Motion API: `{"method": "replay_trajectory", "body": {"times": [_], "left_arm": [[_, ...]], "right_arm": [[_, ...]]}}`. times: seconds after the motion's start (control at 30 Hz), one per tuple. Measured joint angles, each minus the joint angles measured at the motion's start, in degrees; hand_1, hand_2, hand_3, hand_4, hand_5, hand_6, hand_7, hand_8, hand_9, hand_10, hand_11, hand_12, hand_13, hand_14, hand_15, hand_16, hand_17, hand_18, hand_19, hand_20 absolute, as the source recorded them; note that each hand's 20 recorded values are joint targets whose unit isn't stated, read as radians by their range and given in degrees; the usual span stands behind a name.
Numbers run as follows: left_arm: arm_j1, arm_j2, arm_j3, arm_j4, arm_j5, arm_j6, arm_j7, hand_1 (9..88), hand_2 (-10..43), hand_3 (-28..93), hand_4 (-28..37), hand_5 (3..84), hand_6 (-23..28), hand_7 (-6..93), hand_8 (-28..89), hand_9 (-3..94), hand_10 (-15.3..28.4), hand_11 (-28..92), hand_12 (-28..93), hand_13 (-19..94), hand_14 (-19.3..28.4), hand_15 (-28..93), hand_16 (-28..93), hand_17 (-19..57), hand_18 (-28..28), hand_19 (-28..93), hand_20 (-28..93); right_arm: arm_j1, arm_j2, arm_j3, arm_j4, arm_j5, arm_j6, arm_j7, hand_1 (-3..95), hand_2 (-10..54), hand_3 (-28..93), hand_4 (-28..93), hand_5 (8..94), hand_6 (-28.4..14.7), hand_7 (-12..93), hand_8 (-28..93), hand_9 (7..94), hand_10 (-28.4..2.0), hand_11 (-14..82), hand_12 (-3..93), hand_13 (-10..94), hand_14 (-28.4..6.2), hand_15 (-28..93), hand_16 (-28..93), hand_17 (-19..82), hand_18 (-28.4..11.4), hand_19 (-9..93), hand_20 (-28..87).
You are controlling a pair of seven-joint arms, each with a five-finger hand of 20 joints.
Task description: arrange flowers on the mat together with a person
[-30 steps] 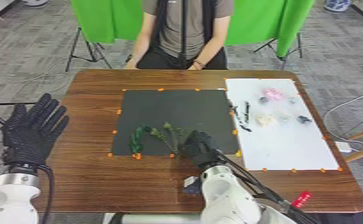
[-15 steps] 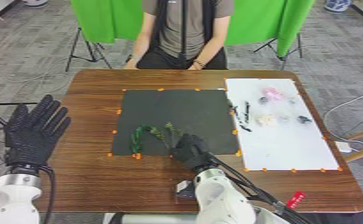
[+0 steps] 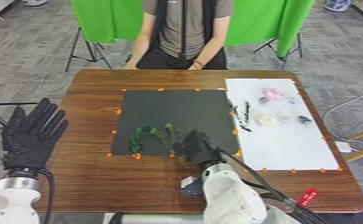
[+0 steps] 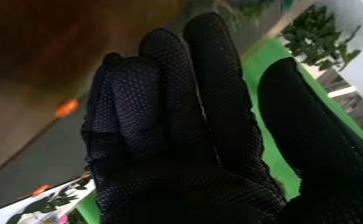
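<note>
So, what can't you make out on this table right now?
Head view: the part of the black mat under the right hand, which covers it.
Head view: the kind of the pale flower on the white sheet, too small and blurred.
Head view: what the dark pieces are, too small.
Right wrist view: the green stems' full length, cut off by the edge.

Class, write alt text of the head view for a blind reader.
The robot's right hand is at the near edge of a dark mat, right of green stems. At right, pink and cream flowers lie on a white sheet; at left is the open left hand.
</note>
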Motion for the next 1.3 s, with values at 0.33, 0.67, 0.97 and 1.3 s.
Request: {"method": "replay_trajectory", "body": {"times": [0.33, 0.67, 0.97, 1.3], "left_arm": [[0.08, -0.24, -0.79, -0.49, 0.01, 0.04, 0.90, 26.4, 10.2, 68, -28.3, 39.5, 7.8, 11.1, -9, 29.5, 12.4, 14, 7, 19, 11.6, 17, -5, -6.1, 10.8, 22, 10], [0.32, -0.17, -1.63, -0.88, -0.64, 0.36, 2.29, 26.5, 10.3, 68, -28.3, 39.4, 7.6, 11.1, -9, 30.2, 11.9, 15, 7, 20, 11.3, 17, -5, -6.1, 10.9, 23, 9], [0.39, 0.26, -2.17, -1.85, -1.02, 0.29, 3.27, 26.1, 10.6, 68, -28.3, 39.8, 7.6, 10.8, -9, 30.7, 12.0, 14, 7, 20, 11.2, 17, -5, -5.7, 10.8, 23, 9], [0.12, 1.20, -3.86, -2.89, -0.88, 0.05, 4.42, 26.1, 10.6, 68, -28.3, 40.7, 7.9, 10.3, -9, 31.2, 12.0, 15, 6, 20, 11.1, 17, -6, -5.5, 10.5, 23, 9]], "right_arm": [[-3.99, 5.27, 18.65, -2.08, 17.23, 17.75, -10.20, 23.8, 12.3, 72, -20, 69.5, -4.7, 22, -13, 63.3, -20.1, 24.6, 22.9, 44, -18.9, 56, 20, 15, -21.7, 63, 9], [-15.91, 5.85, 44.60, -0.04, 46.92, 6.80, -42.16, 16.3, 12.6, 71, -22, 50.7, -2.5, 16, -11, 47.7, -16.4, 7.9, 17.6, 35, -16.6, 23, 19, 10, -18.3, 40, 10], [-22.53, 6.15, 55.14, 2.06, 65.32, -11.41, -54.04, 10.1, 9.5, 69, -22, 40.9, -1.8, 10, -9, 38.5, -14.8, 3.8, 16.8, 32, -16.2, 9, 25, 12, -21.1, 30, 11], [-27.25, 6.03, 60.43, 1.89, 65.73, -15.94, -55.61, 9.5, 7.1, 70, -22, 38.4, -1.4, 8, -8, 36.6, -14.3, 3.4, 16.0, 31, -15.7, 8, 25, 14, -20.5, 27, 10]]}}
